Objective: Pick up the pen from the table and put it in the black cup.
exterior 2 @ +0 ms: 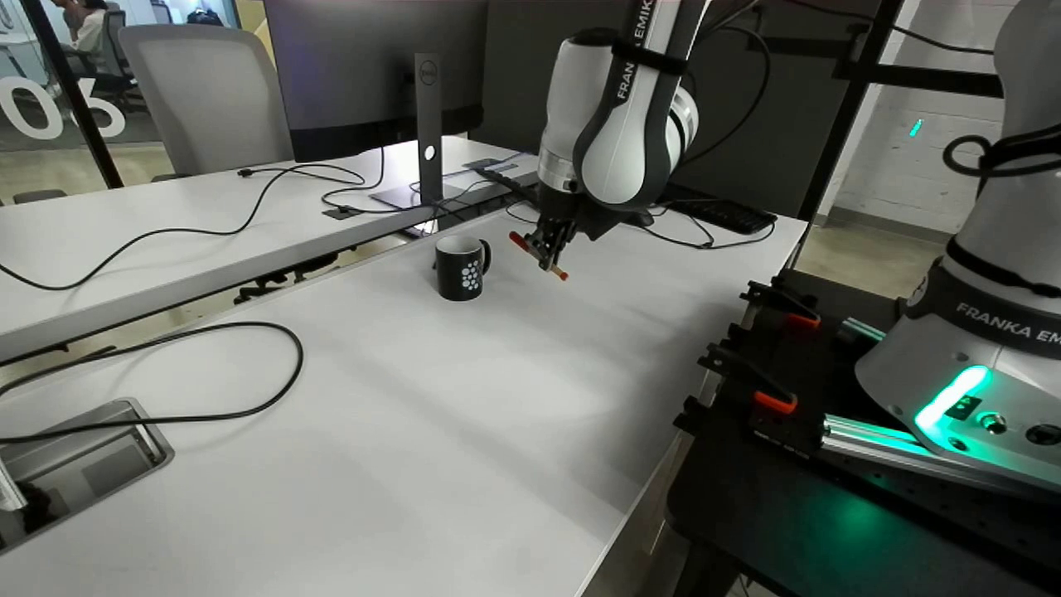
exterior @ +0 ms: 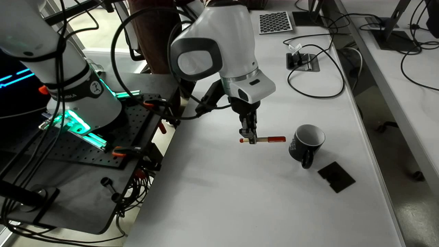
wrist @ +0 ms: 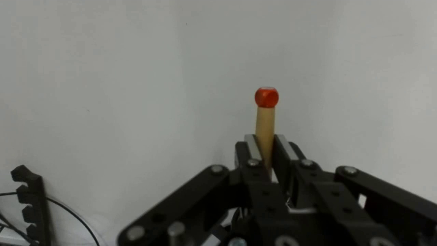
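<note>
Well, a slim pen point(exterior: 262, 139) (tan middle, red ends) in the hand point(wrist: 266, 145).

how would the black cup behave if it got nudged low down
The black cup would likely slide before tipping, since its bottom looks nearly as wide as its top. If toppled, its side handle would probably stop it rolling far.

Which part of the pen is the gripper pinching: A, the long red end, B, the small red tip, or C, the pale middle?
C: in the wrist view the gripper is shut on the pale middle, small red tip poking out beyond; in an exterior view the long red end juts out opposite.
</note>
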